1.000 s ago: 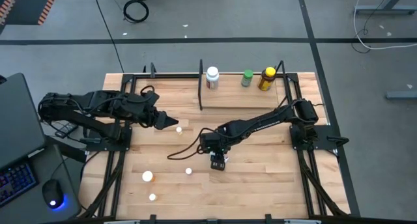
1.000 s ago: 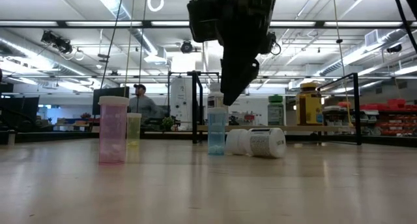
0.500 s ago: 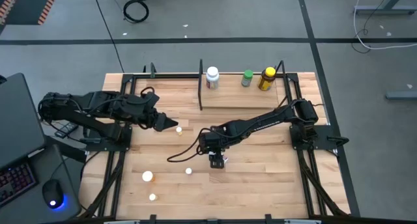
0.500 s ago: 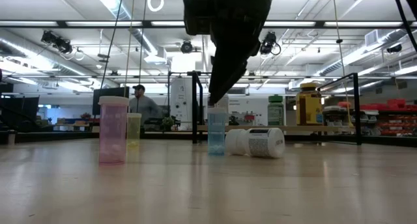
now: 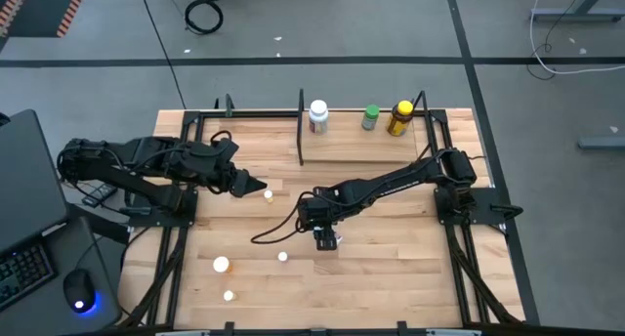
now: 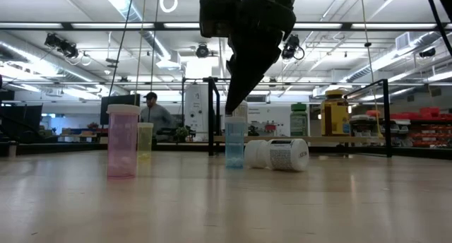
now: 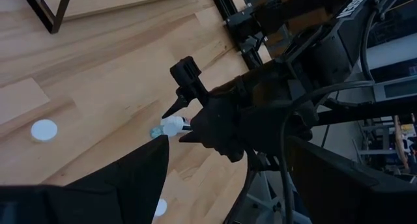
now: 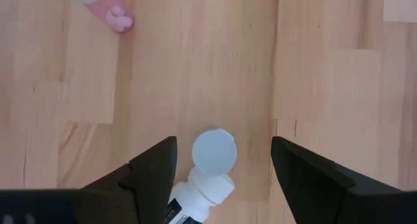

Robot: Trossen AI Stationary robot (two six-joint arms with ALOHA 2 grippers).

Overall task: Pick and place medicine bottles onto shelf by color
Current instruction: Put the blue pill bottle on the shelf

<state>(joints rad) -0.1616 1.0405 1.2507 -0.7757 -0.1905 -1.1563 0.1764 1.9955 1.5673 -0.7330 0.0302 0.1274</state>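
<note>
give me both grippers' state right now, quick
Left gripper: jaws open, empty, hovering over the table's left side.
Right gripper: jaws open, holding nothing, poised over the blue bottle beside the toppled white bottle.

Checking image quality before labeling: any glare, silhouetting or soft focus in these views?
Low view: right gripper is a dark silhouette against bright ceiling lights; sheen on the table. Right wrist view: evenly lit, blue bottle sharp, near fingers black. Left wrist view: foreground fingers dark, soft.
</note>
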